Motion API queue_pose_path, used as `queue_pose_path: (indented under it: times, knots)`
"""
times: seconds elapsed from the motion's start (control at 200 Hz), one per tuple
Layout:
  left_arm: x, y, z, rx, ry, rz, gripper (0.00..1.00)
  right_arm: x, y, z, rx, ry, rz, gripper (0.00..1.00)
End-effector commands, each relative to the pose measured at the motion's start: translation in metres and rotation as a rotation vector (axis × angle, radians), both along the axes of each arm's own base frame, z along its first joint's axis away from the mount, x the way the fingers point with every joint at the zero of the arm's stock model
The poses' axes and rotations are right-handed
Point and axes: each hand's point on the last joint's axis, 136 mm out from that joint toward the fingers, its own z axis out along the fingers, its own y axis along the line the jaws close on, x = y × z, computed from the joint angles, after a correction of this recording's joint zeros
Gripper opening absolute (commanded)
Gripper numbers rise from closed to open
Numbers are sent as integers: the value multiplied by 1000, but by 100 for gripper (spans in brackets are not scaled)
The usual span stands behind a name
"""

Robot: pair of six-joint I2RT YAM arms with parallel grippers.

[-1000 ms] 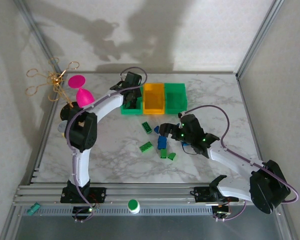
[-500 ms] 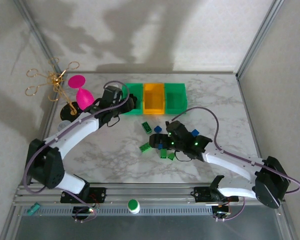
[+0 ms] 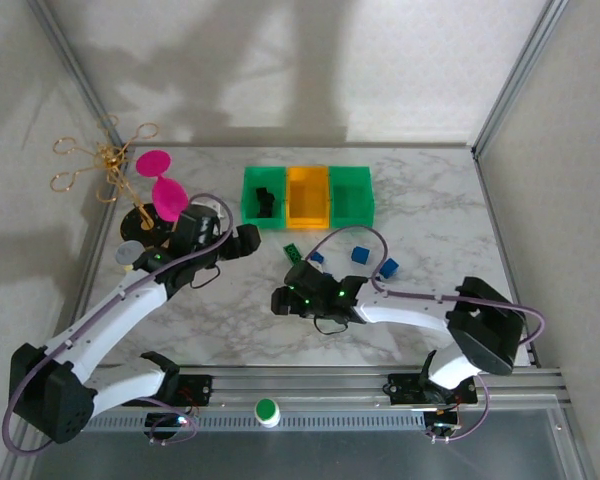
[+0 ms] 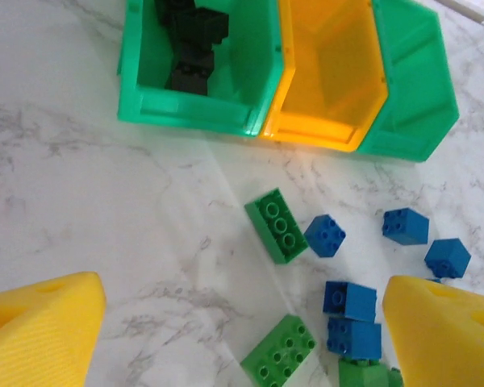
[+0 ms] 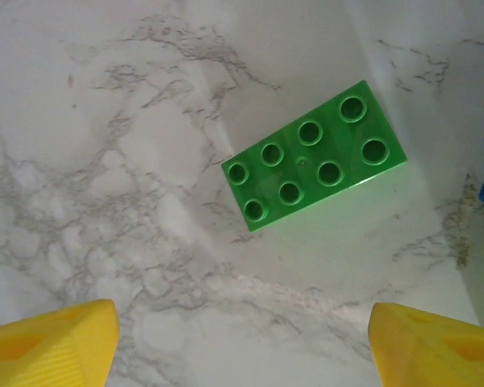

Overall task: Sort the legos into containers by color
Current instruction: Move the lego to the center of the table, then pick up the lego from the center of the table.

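Just ahead of the right gripper [image 5: 240, 334], jaws parted, lies a green lego [image 5: 313, 165]

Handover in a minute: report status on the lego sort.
Left gripper open, empty. Right gripper open above green eight-stud brick. Black bricks in left green bin; blue bricks loose on table. Path unobstructed.

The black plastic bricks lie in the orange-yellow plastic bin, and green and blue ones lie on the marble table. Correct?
No. The left wrist view shows the black plastic bricks in the left green plastic bin instead. Green ones and blue ones lie on the marble table.
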Motion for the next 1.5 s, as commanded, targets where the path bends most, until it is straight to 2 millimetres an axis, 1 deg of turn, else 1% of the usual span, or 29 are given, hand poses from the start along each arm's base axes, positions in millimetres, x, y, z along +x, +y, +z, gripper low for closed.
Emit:
queue_pose_path:
  times: [0.0, 0.045, 0.17, 0.25, 0.38, 0.541, 0.721, 0.761, 0.831, 0.951, 1.051, 1.086, 1.181, 1.287, 1.337, 1.422, 1.497]
  knots:
    - [-14, 3, -4, 0, 13, -14, 97, 15, 12, 5, 12, -37, -67, 81]
    - [-15, 6, -4, -5, 10, 5, 99, 18, 11, 2, -10, -44, -80, 81]
    - [-18, 11, 0, -16, -6, 32, 100, 28, 16, -2, -44, -70, -84, 83]
    - [-20, 19, 0, -7, -13, 70, 100, 34, 14, -11, -76, -55, -96, 84]
    - [-23, 26, 2, -5, -20, 103, 100, 45, 12, -15, -98, -62, -110, 86]
    - [-28, 41, 2, 20, -25, 173, 100, 55, 24, -20, -138, -92, -72, 86]
    - [-33, 55, 9, 11, -63, 241, 100, 70, 44, -19, -159, -138, -20, 83]
    - [-34, 60, 11, 16, -69, 265, 100, 73, 44, -18, -187, -145, -24, 82]
    - [-36, 66, 15, 18, -82, 293, 100, 74, 35, -14, -228, -157, -43, 82]
    - [-38, 67, 17, -3, -95, 295, 100, 67, 19, -9, -275, -161, -71, 82]
    - [-40, 66, 14, -8, -85, 295, 100, 63, 10, -10, -331, -166, -92, 87]
    - [-40, 65, 12, -12, -81, 293, 100, 61, 11, -14, -329, -157, -89, 87]
    - [-42, 64, 9, -33, -84, 289, 100, 63, 22, -20, -310, -143, -84, 88]
    - [-44, 65, 9, -34, -85, 293, 100, 70, 33, -22, -303, -154, -84, 94]
    - [-45, 66, 10, -30, -87, 296, 100, 75, 40, -22, -297, -163, -84, 94]
    - [-45, 68, 9, -24, -86, 300, 100, 81, 42, -29, -316, -160, -100, 95]
    - [-46, 69, 10, -25, -86, 306, 100, 84, 38, -36, -349, -157, -126, 94]
